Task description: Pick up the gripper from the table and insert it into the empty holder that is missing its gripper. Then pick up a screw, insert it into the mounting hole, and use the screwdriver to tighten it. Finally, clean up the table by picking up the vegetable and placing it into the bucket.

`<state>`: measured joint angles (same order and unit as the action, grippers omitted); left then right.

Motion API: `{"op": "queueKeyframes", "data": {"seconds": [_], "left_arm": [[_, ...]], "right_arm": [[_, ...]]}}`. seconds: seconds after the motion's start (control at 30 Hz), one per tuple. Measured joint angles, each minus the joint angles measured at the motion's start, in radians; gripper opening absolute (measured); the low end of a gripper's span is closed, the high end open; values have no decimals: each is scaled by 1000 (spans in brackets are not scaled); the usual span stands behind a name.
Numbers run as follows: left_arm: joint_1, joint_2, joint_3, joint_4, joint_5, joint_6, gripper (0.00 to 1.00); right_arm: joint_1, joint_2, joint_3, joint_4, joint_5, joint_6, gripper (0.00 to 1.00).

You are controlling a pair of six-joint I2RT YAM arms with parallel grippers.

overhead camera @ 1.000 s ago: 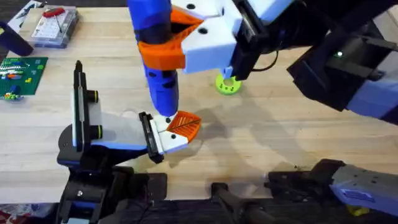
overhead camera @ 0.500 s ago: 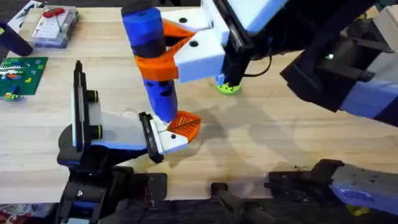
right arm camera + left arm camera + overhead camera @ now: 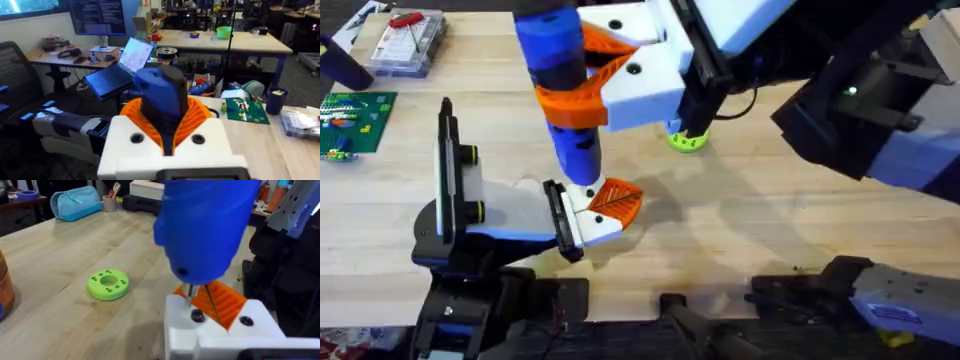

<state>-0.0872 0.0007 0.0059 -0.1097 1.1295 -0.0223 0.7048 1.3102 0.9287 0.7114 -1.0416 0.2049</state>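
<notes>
My right gripper [image 3: 588, 78] is shut on the blue screwdriver [image 3: 563, 60], holding it nearly upright with its thin tip [image 3: 189, 294] just off a dark screw [image 3: 196, 315] in the white holder [image 3: 582, 228]. The holder ends my left arm, low over the table [image 3: 740, 230]. The orange ribbed gripper [image 3: 617, 201] sits in that holder and points right; it also shows behind the tip as the orange gripper [image 3: 226, 302]. From the right wrist, orange pads [image 3: 200, 116] clamp the blue screwdriver [image 3: 162, 97]. The orange bucket [image 3: 4, 287] shows partly at a frame edge. The vegetable is out of view.
A bright green ring [image 3: 686, 138] lies just beyond the holder. At the far left are a clear box with a red-handled tool [image 3: 408, 40] and a green circuit board [image 3: 355, 118]. The right arm's bulk hangs over the table's upper right.
The screwdriver's upper body has swung a little to the left with the right gripper, while its tip has stayed at the holder. The left arm has not moved.
</notes>
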Motion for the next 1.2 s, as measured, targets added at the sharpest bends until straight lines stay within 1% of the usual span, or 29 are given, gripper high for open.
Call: {"op": "queueKeyframes", "data": {"seconds": [0.27, 0.47, 1.2], "left_arm": [[0, 0, 0, 0, 0, 0, 13], [0, 0, 0, 0, -1, 0, 13], [0, 0, 0, 0, -1, 0, 13]], "right_arm": [[0, 0, 0, 2, 0, 12, 52], [0, 0, 0, -29, 0, 23, 53], [0, 0, 0, -31, -3, 26, 53]]}}
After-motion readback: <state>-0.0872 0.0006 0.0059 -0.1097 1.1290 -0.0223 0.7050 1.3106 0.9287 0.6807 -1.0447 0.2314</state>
